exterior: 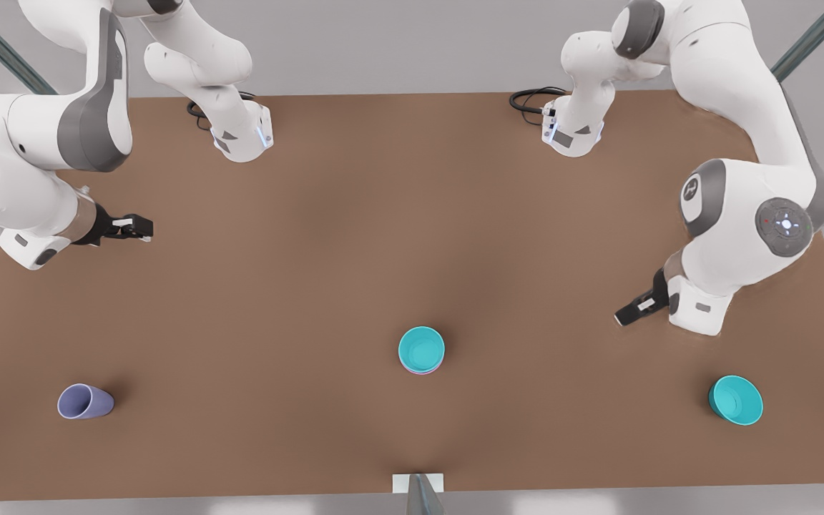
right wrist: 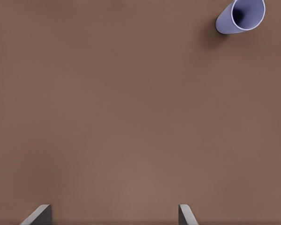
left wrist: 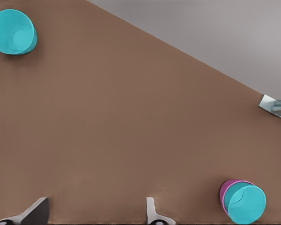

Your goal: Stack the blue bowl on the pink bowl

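Front view: the small teal-cyan plastic blue bowl [exterior: 421, 348] sits nested in the magenta-pink plastic pink bowl [exterior: 423, 370] on the brown table [exterior: 355, 236]. Left gripper [exterior: 628, 315], on that view's right, and right gripper [exterior: 141, 229], opposite, hover apart, fingers spread, holding nothing.

- Blue bowl [exterior: 421, 348] sits nested in the pink bowl [exterior: 423, 371], mid-table toward the near edge of the table [exterior: 326, 236].
- Second bowl [exterior: 736, 400] well apart, toward the front view's right.
- Cup [exterior: 84, 401] well apart, toward the front view's left.
- Left gripper [exterior: 626, 315] at the front view's right, behind the second bowl.
- Right gripper [exterior: 141, 229] at the front view's left, behind the cup.
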`<state>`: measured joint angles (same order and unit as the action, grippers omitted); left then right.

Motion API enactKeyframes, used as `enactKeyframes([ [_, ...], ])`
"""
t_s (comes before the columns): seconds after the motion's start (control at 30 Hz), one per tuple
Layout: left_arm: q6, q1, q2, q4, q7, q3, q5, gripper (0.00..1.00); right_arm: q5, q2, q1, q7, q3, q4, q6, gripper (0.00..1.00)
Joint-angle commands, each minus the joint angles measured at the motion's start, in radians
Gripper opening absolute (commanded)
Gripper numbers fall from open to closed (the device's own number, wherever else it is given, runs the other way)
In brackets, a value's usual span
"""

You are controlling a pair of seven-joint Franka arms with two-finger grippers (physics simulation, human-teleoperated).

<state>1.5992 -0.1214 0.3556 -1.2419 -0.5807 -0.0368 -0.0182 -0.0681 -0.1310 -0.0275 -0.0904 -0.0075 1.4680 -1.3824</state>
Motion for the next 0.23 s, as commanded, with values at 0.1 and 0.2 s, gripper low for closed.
enactKeyframes([
  [0.1,-0.355,-0.01,-0.09,-0.03,0.46,0.0,0.086,1.0,0.036,0.019,0.006,-0.009,-0.017,0.012,-0.018,1.0],
  [0.2,-0.355,-0.01,-0.089,-0.031,0.46,0.0,0.069,1.0,0.036,0.019,0.006,-0.009,-0.017,0.012,-0.018,1.0],
])
